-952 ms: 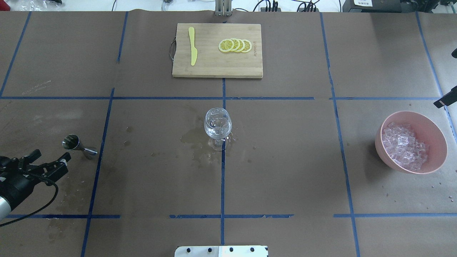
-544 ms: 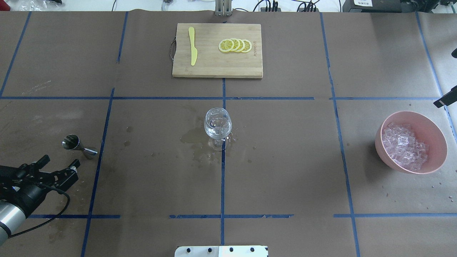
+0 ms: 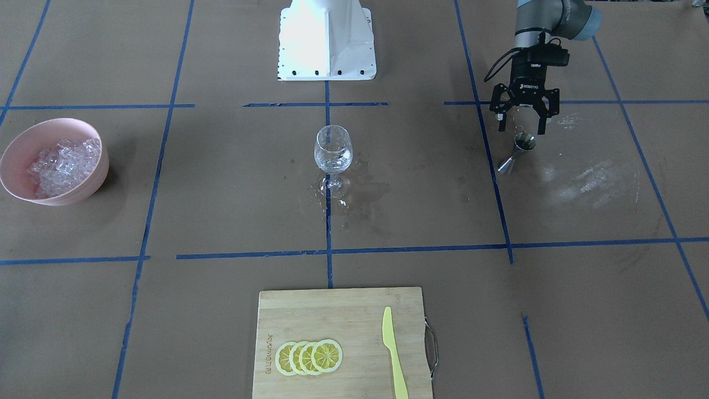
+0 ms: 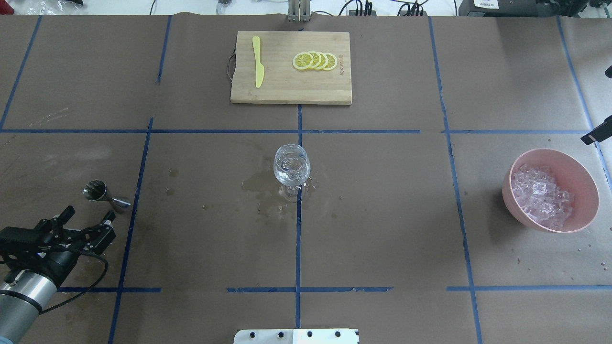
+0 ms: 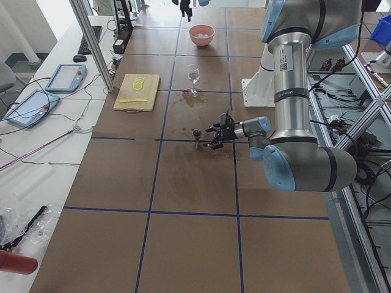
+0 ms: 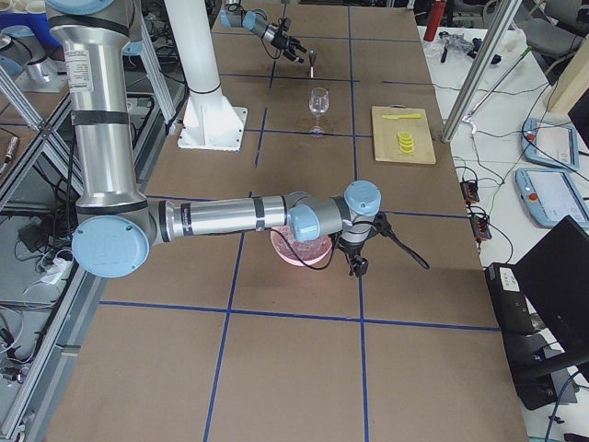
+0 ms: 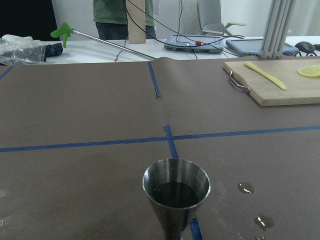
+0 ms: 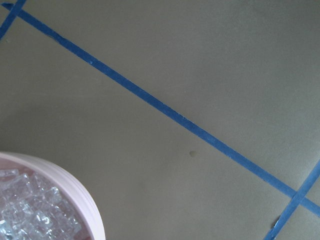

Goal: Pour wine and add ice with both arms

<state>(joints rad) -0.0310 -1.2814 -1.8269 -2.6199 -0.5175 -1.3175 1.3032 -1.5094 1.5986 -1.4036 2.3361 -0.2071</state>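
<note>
A clear wine glass (image 4: 291, 165) stands upright at the table's middle with clear liquid and glints in its bowl. It also shows in the front view (image 3: 333, 149). A steel jigger (image 4: 103, 195) stands upright at the left and shows low in the middle of the left wrist view (image 7: 176, 192). My left gripper (image 4: 91, 213) is open and empty, just short of the jigger on the robot's side. A pink bowl (image 4: 507, 191) of ice (image 4: 542, 196) sits at the right. My right gripper (image 6: 344, 258) hangs beside the bowl with its jaws spread and nothing between them; one fingertip (image 4: 593, 136) shows at the overhead view's edge.
A bamboo cutting board (image 4: 291, 91) with lemon slices (image 4: 314, 60) and a yellow knife (image 4: 258, 62) lies at the far middle. A spill (image 4: 260, 186) wets the paper around the glass's foot. The white pedestal (image 3: 327, 39) stands at the robot's side.
My left gripper has moved lower, staying open. The glass, jigger and bowl have not moved.
</note>
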